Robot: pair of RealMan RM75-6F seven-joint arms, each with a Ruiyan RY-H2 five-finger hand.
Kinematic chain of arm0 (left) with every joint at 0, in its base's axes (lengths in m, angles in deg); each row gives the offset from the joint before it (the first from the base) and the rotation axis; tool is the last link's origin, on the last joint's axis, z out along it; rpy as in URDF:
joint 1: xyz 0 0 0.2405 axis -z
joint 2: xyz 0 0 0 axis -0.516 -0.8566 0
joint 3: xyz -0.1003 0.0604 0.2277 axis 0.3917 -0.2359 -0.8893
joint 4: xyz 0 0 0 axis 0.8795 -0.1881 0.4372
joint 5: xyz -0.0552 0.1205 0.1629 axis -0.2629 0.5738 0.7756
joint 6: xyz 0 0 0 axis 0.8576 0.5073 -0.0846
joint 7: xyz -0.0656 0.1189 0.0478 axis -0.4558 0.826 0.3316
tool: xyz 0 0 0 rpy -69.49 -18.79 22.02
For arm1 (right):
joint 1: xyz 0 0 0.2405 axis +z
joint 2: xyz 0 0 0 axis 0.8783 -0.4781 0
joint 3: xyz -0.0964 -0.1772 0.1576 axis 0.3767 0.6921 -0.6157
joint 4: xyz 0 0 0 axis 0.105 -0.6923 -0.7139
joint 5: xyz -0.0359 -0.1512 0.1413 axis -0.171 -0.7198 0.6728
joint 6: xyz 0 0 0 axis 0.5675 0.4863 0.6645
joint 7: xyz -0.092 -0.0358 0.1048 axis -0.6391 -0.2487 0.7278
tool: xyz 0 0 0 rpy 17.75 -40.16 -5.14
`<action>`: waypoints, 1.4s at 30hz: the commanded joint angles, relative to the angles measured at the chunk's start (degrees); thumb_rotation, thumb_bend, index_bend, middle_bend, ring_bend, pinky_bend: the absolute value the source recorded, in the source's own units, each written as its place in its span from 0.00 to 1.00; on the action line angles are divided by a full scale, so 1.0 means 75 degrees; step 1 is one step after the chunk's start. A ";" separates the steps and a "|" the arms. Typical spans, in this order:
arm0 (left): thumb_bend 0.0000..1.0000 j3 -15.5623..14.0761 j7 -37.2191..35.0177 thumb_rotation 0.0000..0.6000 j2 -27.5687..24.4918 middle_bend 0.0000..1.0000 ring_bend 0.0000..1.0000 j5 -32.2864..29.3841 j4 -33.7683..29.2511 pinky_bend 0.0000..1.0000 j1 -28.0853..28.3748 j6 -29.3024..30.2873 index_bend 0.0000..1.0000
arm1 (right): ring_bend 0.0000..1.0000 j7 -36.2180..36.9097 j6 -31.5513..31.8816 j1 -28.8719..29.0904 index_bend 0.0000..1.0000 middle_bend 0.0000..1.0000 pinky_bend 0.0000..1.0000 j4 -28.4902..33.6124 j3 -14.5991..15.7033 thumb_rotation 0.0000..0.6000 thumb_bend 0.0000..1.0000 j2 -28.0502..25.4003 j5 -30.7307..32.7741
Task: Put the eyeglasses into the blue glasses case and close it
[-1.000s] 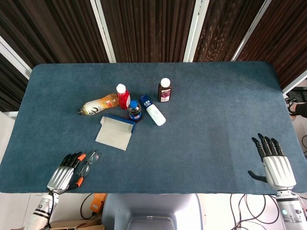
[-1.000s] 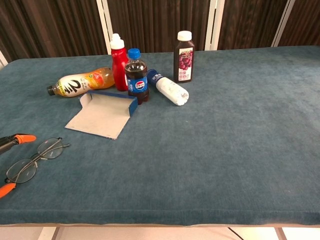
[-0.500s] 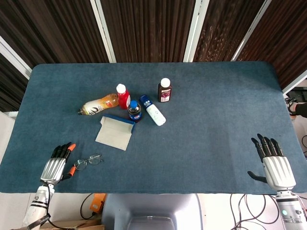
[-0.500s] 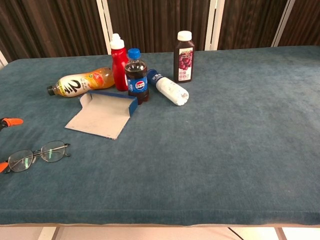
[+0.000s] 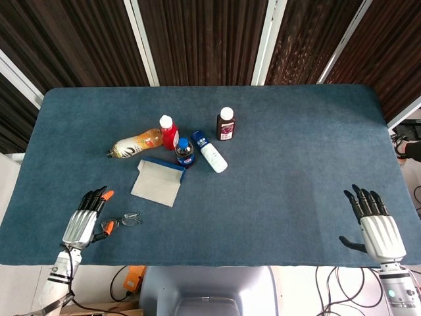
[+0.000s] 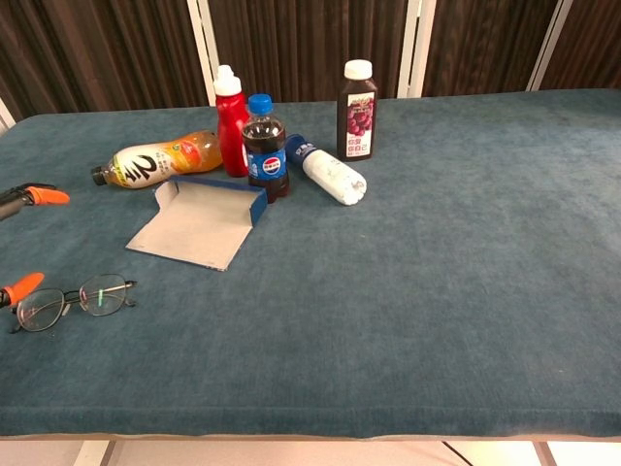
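Note:
The eyeglasses [image 5: 125,220] [image 6: 74,301] lie flat on the blue cloth near the front left edge, thin-rimmed with clear lenses. My left hand [image 5: 85,222] is just left of them with its fingers apart. Its orange thumb tip [image 6: 21,286] sits by the left lens, and I cannot tell if it touches. Another orange fingertip [image 6: 45,195] hovers higher up. The blue glasses case [image 5: 158,180] [image 6: 199,222] lies open behind the glasses, its grey lining facing up. My right hand [image 5: 379,229] hovers spread and empty at the front right edge.
Behind the case stand a red bottle [image 5: 169,131], a cola bottle [image 5: 185,151] and a dark juice bottle [image 5: 225,124]. An orange drink bottle [image 5: 135,143] and a white bottle [image 5: 210,152] lie on their sides. The table edge [image 5: 197,263] runs close in front of the glasses.
The glasses were turned a second ago and have since stayed put. My left hand has moved slightly forward, its fingers lifting and closing a little. The right hand has barely moved.

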 commanded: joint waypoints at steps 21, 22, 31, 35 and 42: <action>0.33 0.0195 0.4228 1.00 0.0722 0.00 0.00 -0.2187 -0.1485 0.07 0.0185 -0.0467 0.27 | 0.00 0.0503 0.0076 -0.0043 0.00 0.00 0.00 0.0003 0.0040 1.00 0.08 -0.0218 -0.0137; 0.33 0.0186 0.4224 1.00 0.0716 0.00 0.00 -0.2193 -0.1482 0.07 0.0195 -0.0474 0.27 | 0.00 0.0502 0.0075 -0.0043 0.00 0.00 0.00 0.0004 0.0043 1.00 0.08 -0.0219 -0.0143; 0.34 0.0091 0.4179 1.00 0.0594 0.00 0.00 -0.2226 -0.1535 0.07 0.0182 -0.0485 0.34 | 0.00 0.0494 0.0076 -0.0046 0.00 0.00 0.00 0.0009 0.0047 1.00 0.08 -0.0217 -0.0152; 0.33 -0.0009 0.4167 1.00 0.0434 0.00 0.00 -0.2218 -0.1676 0.08 0.0154 -0.0494 0.35 | 0.00 0.0451 0.0059 -0.0041 0.00 0.00 0.00 0.0013 0.0050 1.00 0.08 -0.0207 -0.0147; 0.35 0.0074 0.4141 1.00 0.0452 0.01 0.00 -0.2249 -0.1519 0.08 0.0170 -0.0371 0.42 | 0.00 0.0424 0.0028 -0.0033 0.00 0.00 0.00 0.0028 0.0049 1.00 0.08 -0.0207 -0.0129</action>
